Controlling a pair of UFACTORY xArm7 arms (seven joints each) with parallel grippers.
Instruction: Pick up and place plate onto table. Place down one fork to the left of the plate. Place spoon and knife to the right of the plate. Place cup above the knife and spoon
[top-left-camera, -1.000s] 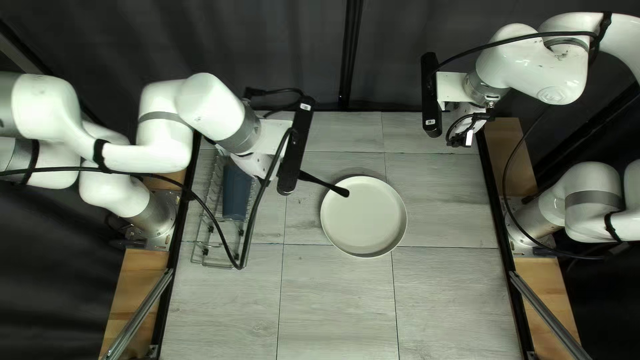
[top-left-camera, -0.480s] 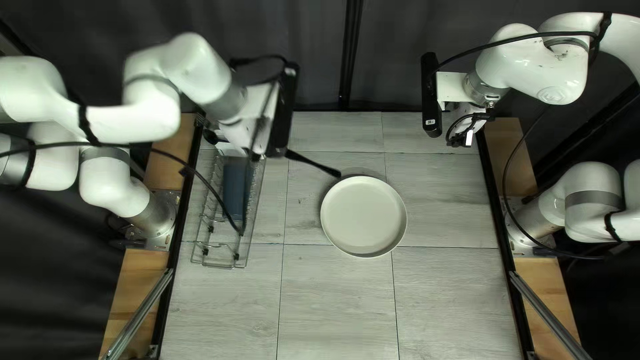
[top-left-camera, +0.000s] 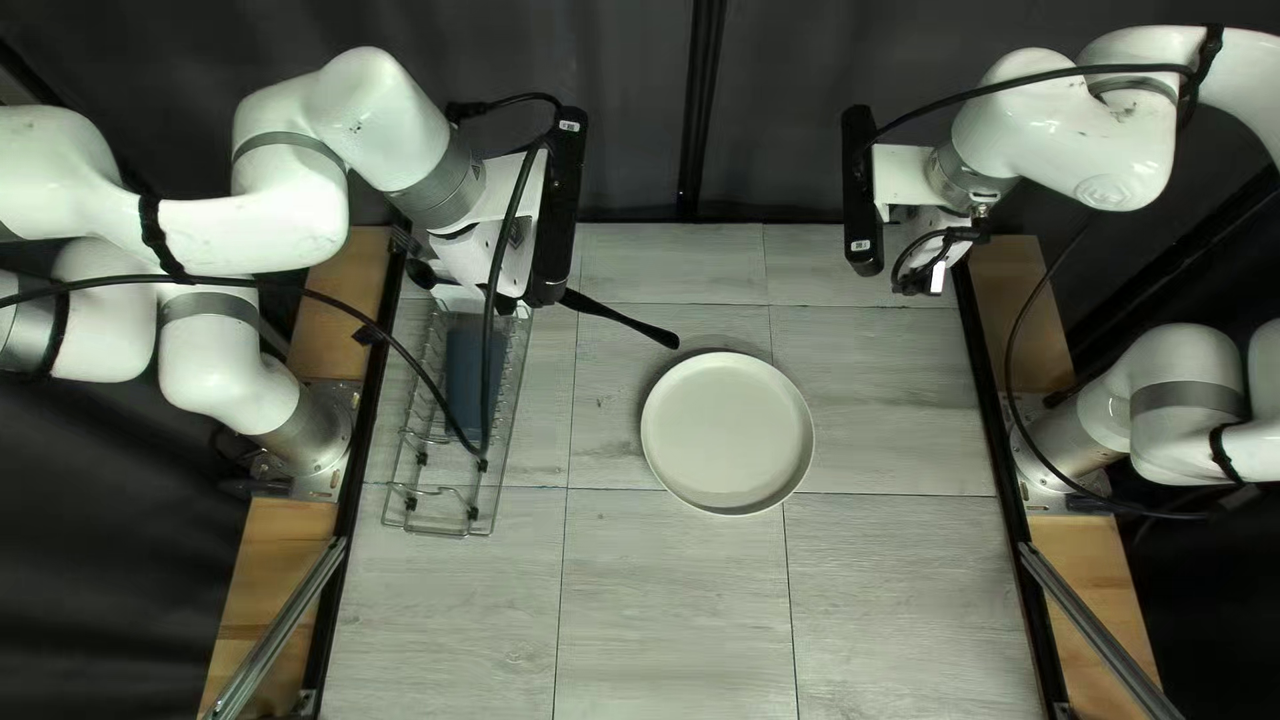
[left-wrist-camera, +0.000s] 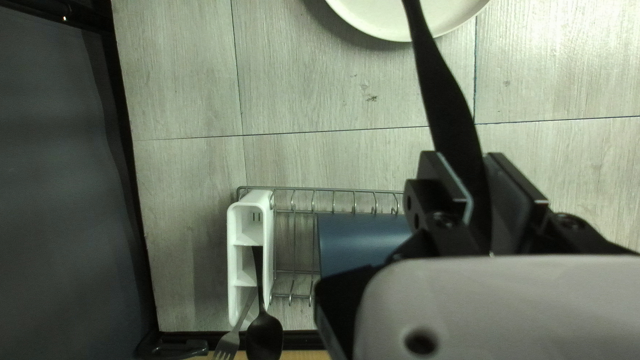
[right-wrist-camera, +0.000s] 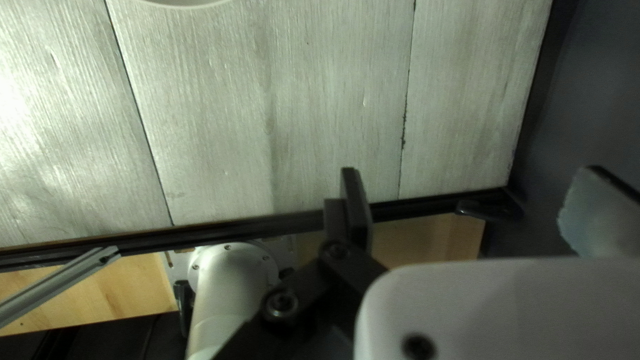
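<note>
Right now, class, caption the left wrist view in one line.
Left gripper holding a black knife toward the plate, fork and spoon in the white holder.

This looks like a robot lab. Two white arms (top-left-camera: 287,220) stand at the sides of a table (top-left-camera: 674,600), with a dark curtain (top-left-camera: 587,80) behind.

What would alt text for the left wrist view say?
My left gripper is shut on a black knife pointing toward a pale plate. Beside it, a wire rack holds a dark blue cup, with a white caddy at its end bearing a black spoon and a fork.
</note>
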